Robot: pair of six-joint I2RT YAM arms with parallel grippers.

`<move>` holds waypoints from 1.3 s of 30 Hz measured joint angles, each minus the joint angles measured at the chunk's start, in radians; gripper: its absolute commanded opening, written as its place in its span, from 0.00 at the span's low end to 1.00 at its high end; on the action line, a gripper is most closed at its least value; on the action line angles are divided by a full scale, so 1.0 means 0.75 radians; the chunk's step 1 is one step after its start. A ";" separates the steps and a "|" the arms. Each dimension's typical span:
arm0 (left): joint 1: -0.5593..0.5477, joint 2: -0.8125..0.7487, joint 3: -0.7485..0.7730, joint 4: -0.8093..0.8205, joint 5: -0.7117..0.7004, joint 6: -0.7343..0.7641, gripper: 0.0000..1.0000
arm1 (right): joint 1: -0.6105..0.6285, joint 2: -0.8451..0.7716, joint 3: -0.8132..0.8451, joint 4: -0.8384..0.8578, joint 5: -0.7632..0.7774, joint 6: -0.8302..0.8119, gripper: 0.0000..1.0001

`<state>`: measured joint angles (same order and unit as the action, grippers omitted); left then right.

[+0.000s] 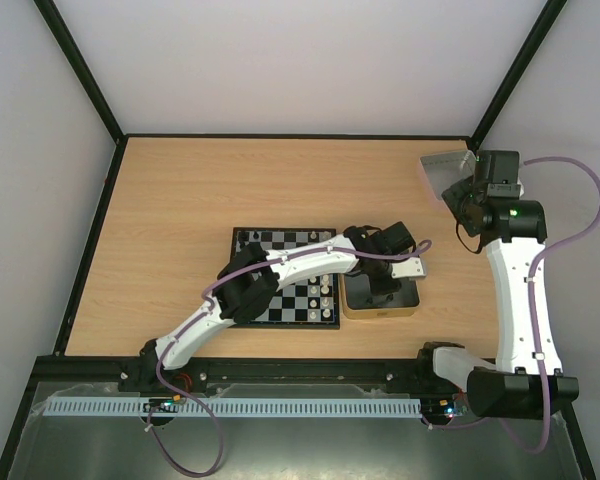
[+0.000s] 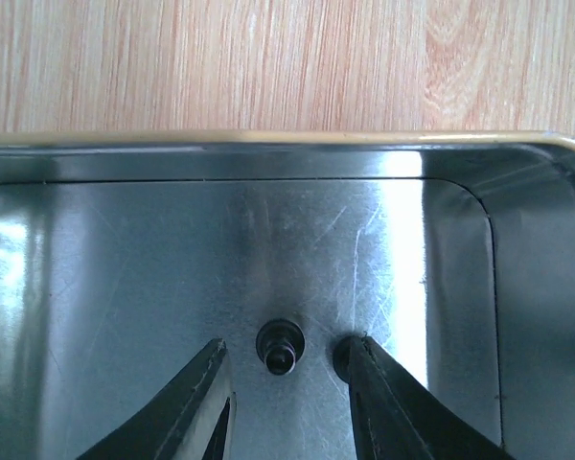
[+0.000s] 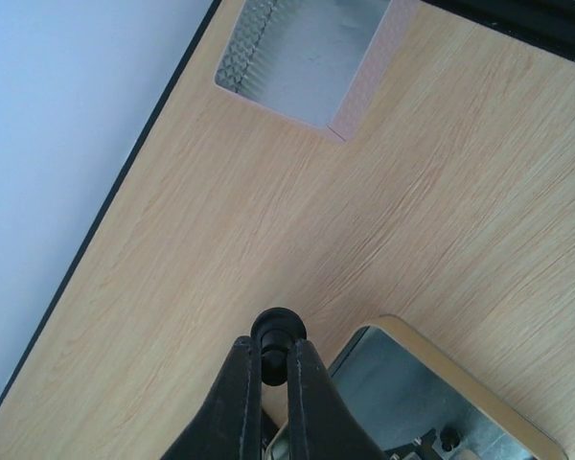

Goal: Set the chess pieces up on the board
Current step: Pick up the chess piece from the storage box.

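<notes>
Fingers (image 2: 209, 398) of my left gripper (image 2: 286, 376) stand partly apart, low inside the tin (image 2: 268, 158). One is on each side of a small black piece (image 2: 280, 347) that stands on the tin floor, and neither pad seems to touch it. My right gripper (image 3: 273, 369) is pinched tight on a second one, the held piece (image 3: 276, 329), above bare table (image 3: 268, 220) between the tin and the grey tray (image 3: 302, 57).

For the pick, the black piece looks roughly centred, so I'd close slowly and evenly. On that slick metal, a finger arriving first could skid or tip it. I'd grip the body rather than the round head, then lift straight up past the tin wall before swinging to the board (image 1: 248, 240).

Only the left wrist view shows the black piece and the gaps beside it; from above, the wrist hides part of the tin's inside. Only the top view shows the board, with a few pieces (image 1: 324, 291) on it and my left arm lying across it. Only the right wrist view shows what the right gripper holds.
</notes>
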<state>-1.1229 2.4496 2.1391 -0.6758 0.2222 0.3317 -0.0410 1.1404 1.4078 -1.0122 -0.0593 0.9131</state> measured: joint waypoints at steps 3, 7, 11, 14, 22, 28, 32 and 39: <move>0.001 0.000 -0.009 0.024 -0.007 -0.001 0.34 | 0.000 -0.012 -0.024 -0.002 -0.017 0.000 0.02; 0.001 0.001 -0.014 0.038 -0.013 -0.001 0.31 | 0.000 -0.017 -0.039 -0.002 -0.027 -0.001 0.02; 0.001 0.003 -0.014 0.050 -0.019 0.000 0.29 | 0.000 -0.017 -0.039 -0.002 -0.033 -0.001 0.02; 0.001 0.015 -0.014 0.055 -0.021 0.002 0.29 | 0.000 -0.017 -0.039 -0.002 -0.042 -0.001 0.02; 0.003 0.057 -0.017 0.051 -0.030 0.007 0.21 | 0.000 -0.017 -0.039 -0.002 -0.056 -0.001 0.02; 0.008 0.057 -0.017 0.053 -0.028 0.012 0.15 | 0.000 -0.017 -0.046 -0.001 -0.064 -0.001 0.02; 0.009 0.057 -0.017 0.054 -0.028 0.012 0.10 | 0.000 -0.017 -0.067 -0.001 -0.070 -0.001 0.02; 0.011 0.057 -0.017 0.059 -0.027 0.011 0.07 | 0.000 -0.017 -0.088 0.000 -0.072 -0.002 0.02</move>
<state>-1.1145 2.4924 2.1262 -0.6315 0.2020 0.3397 -0.0410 1.1275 1.3418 -1.0122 -0.1135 0.9119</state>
